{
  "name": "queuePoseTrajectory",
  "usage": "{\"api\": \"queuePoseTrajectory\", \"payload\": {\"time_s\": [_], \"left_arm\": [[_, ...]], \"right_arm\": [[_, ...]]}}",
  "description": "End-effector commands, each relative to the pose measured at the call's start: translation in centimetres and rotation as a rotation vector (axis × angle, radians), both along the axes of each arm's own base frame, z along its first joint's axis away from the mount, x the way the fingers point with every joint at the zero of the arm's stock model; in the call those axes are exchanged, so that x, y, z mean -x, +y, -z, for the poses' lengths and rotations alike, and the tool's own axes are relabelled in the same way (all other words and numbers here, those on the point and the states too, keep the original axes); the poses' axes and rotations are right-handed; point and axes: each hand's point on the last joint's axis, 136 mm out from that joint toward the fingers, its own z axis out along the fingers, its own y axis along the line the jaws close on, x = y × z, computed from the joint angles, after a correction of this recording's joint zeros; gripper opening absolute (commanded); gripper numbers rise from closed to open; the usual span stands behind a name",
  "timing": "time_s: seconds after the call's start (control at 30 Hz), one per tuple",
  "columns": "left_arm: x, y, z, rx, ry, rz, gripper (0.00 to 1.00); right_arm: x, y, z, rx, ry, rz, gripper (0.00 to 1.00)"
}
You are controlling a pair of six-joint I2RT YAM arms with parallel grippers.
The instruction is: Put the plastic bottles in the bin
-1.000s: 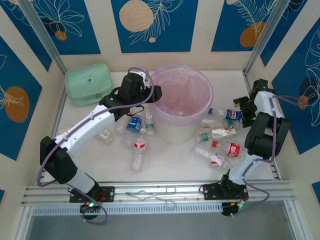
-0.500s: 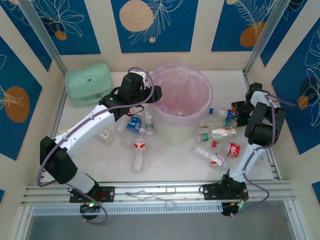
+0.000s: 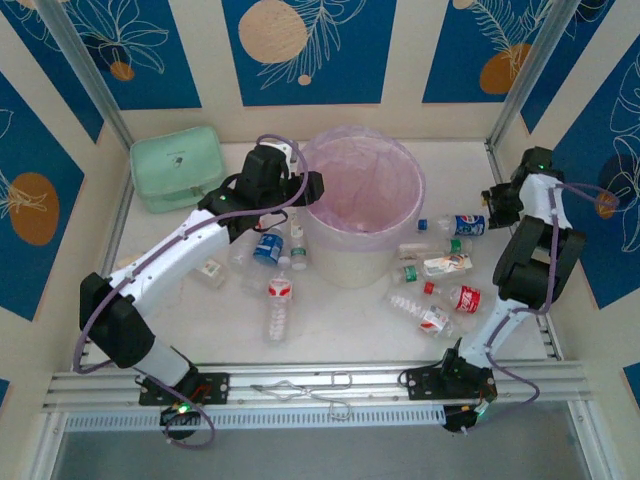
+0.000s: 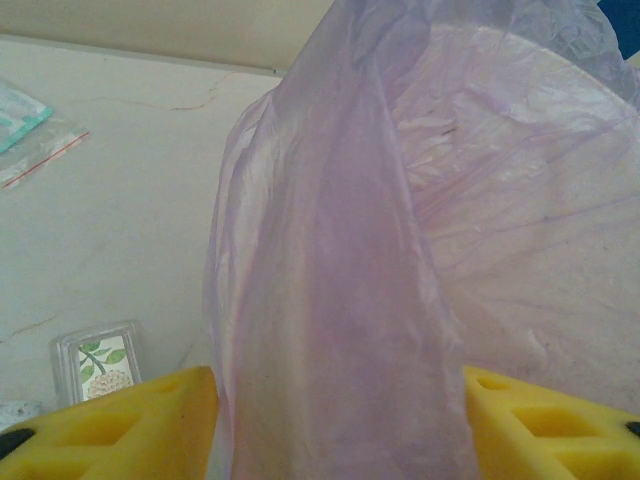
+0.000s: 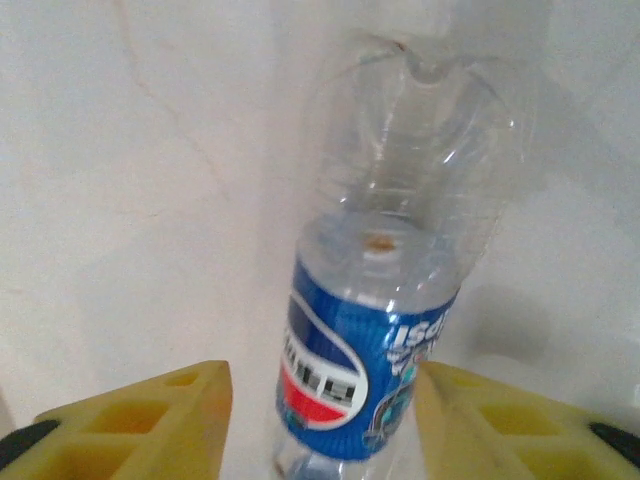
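The bin, white with a pink bag liner, stands mid-table. My left gripper is open at the bin's left rim; in the left wrist view its gripper frames a fold of the liner. Plastic bottles lie left of the bin, among them a blue-labelled one and a red-labelled one. More lie to the right. My right gripper is open at the far right. A blue-labelled bottle lies on the table below its fingers.
A mint-green zip pouch lies at the back left. A small flat packet rests near the left bottles. A metal frame post and the wall stand close behind the right arm.
The right gripper has drawn back toward the right wall, and the blue-labelled bottle now lies more exposed on the table. The left arm has not moved.
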Motion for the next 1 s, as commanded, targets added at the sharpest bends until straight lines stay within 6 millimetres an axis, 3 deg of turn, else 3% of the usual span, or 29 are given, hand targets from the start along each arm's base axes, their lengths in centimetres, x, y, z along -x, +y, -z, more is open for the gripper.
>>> {"api": "queuePoseTrajectory", "payload": {"time_s": [0.0, 0.1, 0.27, 0.37, 0.53, 0.7, 0.97], "left_arm": [[1.0, 0.4, 0.9, -0.03, 0.029, 0.018, 0.6], [1.1, 0.6, 0.9, -0.034, 0.027, 0.015, 0.6], [1.1, 1.0, 0.9, -0.037, 0.021, -0.002, 0.61], [1.3, 1.1, 1.0, -0.043, 0.028, -0.001, 0.61], [1.3, 1.3, 1.1, -0.047, 0.028, -0.008, 0.61], [1.3, 1.4, 0.8, -0.056, 0.018, -0.009, 0.61], [1.3, 1.5, 0.5, -0.046, 0.009, -0.014, 0.61]], "right_arm": [[0.2, 0.2, -3.5, -0.006, -0.072, -0.031, 0.48], [1.0, 1.2, -3.1, -0.012, -0.054, -0.067, 0.62], [0.9, 3.5, -0.1, -0.096, -0.054, -0.091, 0.93], [0.2, 4.1, 1.4, -0.101, -0.041, -0.108, 0.99], [-1.6, 5.6, 3.4, -0.158, -0.035, -0.162, 0.99], [-2.1, 5.4, 5.7, -0.181, 0.018, -0.145, 1.0], [-2.1, 4.9, 6.9, -0.173, 0.046, -0.13, 0.85]]}}
